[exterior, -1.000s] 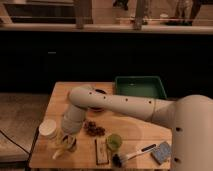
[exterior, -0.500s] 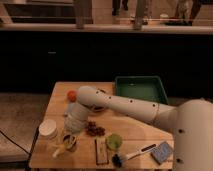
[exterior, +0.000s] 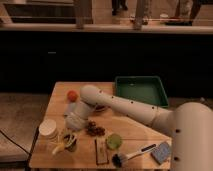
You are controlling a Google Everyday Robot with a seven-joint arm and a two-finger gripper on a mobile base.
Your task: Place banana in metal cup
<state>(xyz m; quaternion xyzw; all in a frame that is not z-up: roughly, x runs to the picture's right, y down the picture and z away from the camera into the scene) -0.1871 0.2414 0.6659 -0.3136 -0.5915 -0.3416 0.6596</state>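
The yellow banana (exterior: 59,146) lies with one end in the small dark metal cup (exterior: 70,145) near the table's front left corner; its other end sticks out over the rim to the left. My gripper (exterior: 71,131) hangs from the white wrist (exterior: 76,120) right above the cup and banana. From here I cannot make out whether it touches the banana.
On the wooden table (exterior: 127,131): a white round container (exterior: 48,128) left of the cup, an orange fruit (exterior: 73,95), a dark brown clump (exterior: 95,130), a light-green cup (exterior: 114,141), a flat bar (exterior: 101,150), a black brush (exterior: 131,154), a blue sponge (exterior: 161,152), a green tray (exterior: 141,90).
My arm has shifted a little to the right and back, uncovering the orange fruit. The banana stays at the metal cup.
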